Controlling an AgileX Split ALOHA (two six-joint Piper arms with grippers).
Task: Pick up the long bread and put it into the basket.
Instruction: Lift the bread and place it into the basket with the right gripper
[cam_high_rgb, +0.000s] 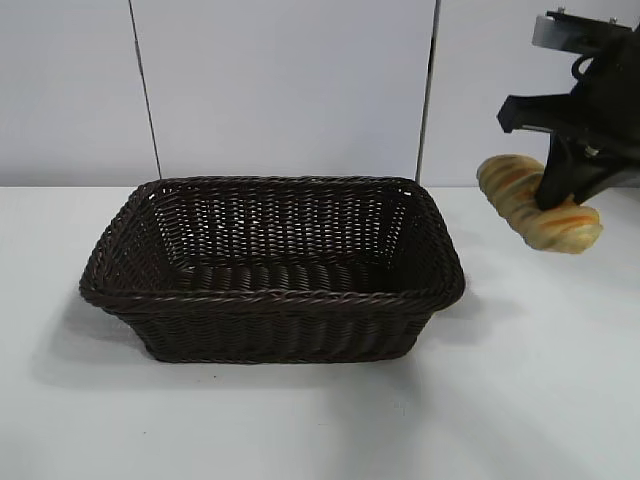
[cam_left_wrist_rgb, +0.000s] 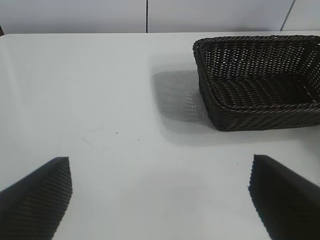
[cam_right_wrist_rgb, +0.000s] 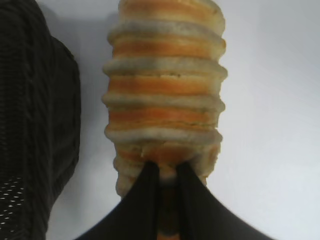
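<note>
Front and centre sits the basket (cam_high_rgb: 272, 268) on the table (cam_high_rgb: 300, 420), nothing in it yet, while the left gripper (cam_left_wrist_rgb: 160, 200) hangs wide open over bare tabletop, holding nothing. Off to the right, the right gripper (cam_high_rgb: 557, 200) pinches the long bread (cam_high_rgb: 538, 203) mid-loaf, lifted beside the rim; best carry it across level, clear the braid, release low.

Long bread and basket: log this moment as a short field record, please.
long bread: held off the table, to the right of the basket
basket: on the table, nothing visible inside
right gripper: jaws shut on the long bread
left gripper: jaws open, holding nothing, over bare table away from the basket
step: bread not yet in basket
</note>
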